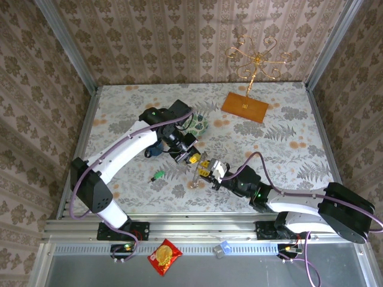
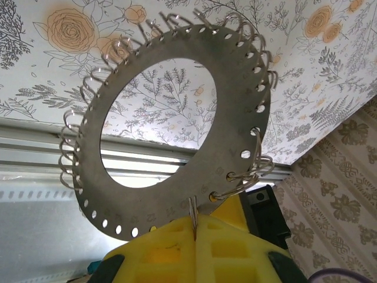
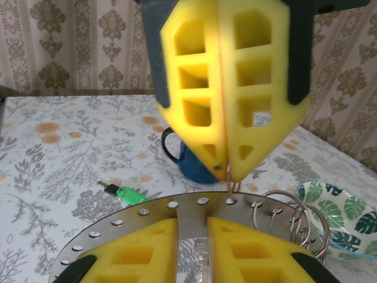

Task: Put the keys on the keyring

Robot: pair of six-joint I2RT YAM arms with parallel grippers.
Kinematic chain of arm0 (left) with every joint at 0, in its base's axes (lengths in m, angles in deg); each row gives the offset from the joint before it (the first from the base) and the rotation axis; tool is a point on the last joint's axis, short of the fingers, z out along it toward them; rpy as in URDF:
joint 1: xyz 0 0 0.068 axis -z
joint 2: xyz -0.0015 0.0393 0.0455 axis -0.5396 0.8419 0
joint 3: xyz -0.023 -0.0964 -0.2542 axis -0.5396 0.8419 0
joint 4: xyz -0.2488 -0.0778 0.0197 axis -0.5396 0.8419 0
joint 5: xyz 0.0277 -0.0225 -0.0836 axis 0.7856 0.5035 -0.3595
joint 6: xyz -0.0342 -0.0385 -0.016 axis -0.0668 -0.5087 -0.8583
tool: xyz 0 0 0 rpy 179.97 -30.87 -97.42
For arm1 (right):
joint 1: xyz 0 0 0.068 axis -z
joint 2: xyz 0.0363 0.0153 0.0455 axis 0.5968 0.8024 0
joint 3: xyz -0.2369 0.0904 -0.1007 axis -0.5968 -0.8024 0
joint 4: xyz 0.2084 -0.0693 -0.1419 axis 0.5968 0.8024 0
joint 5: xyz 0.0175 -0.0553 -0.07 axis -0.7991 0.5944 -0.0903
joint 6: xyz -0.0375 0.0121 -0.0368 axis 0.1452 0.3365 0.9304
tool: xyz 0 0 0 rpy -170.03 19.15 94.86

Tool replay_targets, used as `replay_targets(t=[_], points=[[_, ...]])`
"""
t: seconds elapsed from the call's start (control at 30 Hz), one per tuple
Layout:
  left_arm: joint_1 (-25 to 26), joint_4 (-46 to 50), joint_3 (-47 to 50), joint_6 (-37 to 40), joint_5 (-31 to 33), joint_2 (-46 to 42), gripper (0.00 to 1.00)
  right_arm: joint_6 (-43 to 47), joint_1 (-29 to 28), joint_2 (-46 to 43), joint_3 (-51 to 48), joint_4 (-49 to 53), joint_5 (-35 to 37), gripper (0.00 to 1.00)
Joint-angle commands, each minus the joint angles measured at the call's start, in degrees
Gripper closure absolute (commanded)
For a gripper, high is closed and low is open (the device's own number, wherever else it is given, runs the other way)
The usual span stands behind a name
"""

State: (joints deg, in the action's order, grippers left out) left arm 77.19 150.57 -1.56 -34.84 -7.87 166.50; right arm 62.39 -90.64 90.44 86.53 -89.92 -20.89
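Note:
The keyring (image 2: 171,194), a wide flat grey disc with holes and wire loops round its rim, hangs above the table between both grippers (image 1: 200,172). My left gripper (image 2: 194,221) is shut on one thin wire loop at the ring's edge, and its yellow fingers (image 3: 230,88) come down from above. My right gripper (image 3: 192,221) sits just under the ring's rim (image 3: 147,215) with its fingers a narrow gap apart. A silvery stamped key blade (image 3: 203,259) lies in that gap, its head hidden. The green-headed key (image 3: 126,193) lies flat on the table (image 1: 158,176).
A blue mug (image 3: 194,165) (image 1: 152,149) stands behind the ring, left of the grippers. The green-patterned bowl (image 3: 347,218) sits just right of it (image 1: 198,124). A gold wire stand on an orange board (image 1: 244,107) is at the back right.

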Motion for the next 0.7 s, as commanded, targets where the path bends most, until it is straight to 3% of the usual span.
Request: replay_targets(t=[0.0, 0.67], points=[[0.1, 0.7, 0.6, -5.0, -1.2, -2.4, 1.00, 0.2, -0.1, 0.1, 1.6, -3.6, 3.6, 0.79], [2.3, -3.3, 3.3, -9.2, -2.1, -3.9, 1.00, -0.4, -0.1, -0.2, 2.7, -5.0, 3.0, 0.77]])
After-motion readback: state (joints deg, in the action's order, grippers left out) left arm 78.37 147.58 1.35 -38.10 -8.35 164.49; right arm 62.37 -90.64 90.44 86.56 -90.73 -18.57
